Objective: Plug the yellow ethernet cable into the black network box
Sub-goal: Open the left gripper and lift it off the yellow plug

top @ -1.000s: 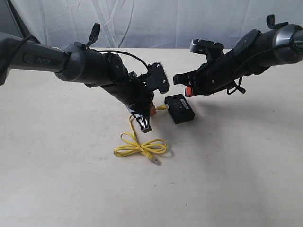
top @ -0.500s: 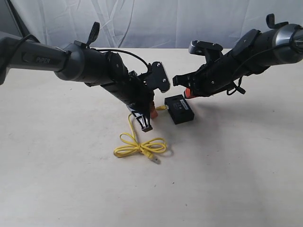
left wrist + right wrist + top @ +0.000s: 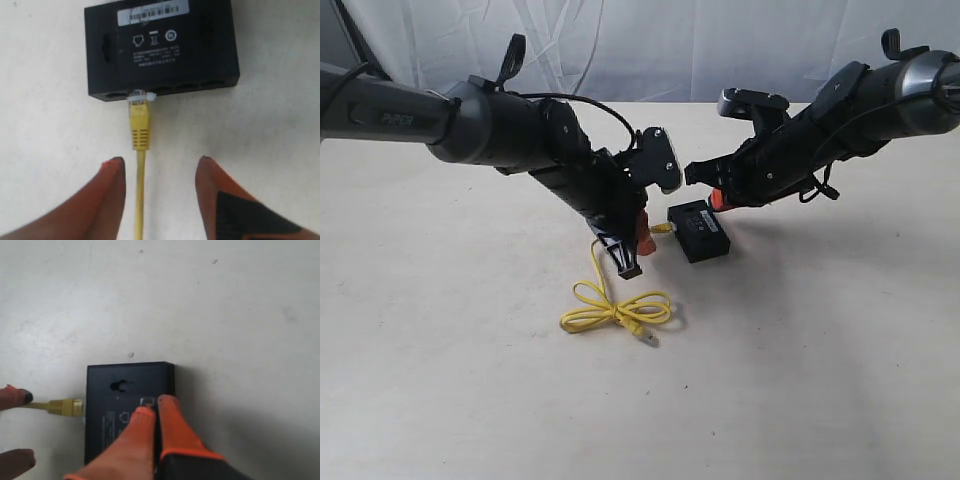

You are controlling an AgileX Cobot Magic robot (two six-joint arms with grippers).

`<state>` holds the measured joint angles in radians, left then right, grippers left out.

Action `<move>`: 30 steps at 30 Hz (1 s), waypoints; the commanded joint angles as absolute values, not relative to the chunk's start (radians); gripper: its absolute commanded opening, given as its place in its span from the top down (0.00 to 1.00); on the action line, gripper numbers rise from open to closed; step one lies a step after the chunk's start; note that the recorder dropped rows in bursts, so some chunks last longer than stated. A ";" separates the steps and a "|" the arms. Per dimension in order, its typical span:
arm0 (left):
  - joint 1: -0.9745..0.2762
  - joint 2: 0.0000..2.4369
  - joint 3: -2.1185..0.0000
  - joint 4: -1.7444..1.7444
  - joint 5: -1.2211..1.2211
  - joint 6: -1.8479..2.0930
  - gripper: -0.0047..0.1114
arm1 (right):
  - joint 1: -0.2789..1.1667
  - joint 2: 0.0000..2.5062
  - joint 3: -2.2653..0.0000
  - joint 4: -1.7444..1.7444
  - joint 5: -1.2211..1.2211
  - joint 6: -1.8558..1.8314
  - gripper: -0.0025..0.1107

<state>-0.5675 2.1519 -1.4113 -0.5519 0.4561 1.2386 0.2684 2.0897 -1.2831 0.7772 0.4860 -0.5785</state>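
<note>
Pincer on the left (image 3: 157,200) is standing with its fingers apart, one on each side of the yellow ethernet cable (image 3: 140,125) and clamping nothing. Its clear plug is sitting in a port on the left edge of the black network box (image 3: 160,50), so the plugging looks done or nearly so. The cable's looped remainder is lying on the surface (image 3: 800,380) nearer the exterior camera. To finish well, I judge the left arm should be drawing straight back along the cable's line, not sideways, so no finger is snagging the cord. Right pincer (image 3: 155,412), fingers together, is pressing its tips on the box's top, steadying it. Open surface is lying all around, with no edge close.
</note>
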 commanded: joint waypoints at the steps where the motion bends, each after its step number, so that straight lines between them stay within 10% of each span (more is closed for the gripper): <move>1: -0.550 2.113 -1.409 -0.552 0.504 1.230 0.57 | 0.268 2.054 -1.287 0.759 0.503 -0.564 0.99; 13: -0.457 2.063 -1.409 -0.534 0.639 1.004 0.58 | 0.268 1.989 -1.287 0.627 0.606 -0.439 0.99; 24: -0.451 2.008 -1.409 -0.454 0.815 0.893 0.96 | 0.268 1.931 -1.287 0.547 0.800 -0.414 0.99; 30: -0.450 1.996 -1.409 -0.430 0.908 0.821 0.96 | 0.268 1.903 -1.287 0.542 0.882 -0.389 0.99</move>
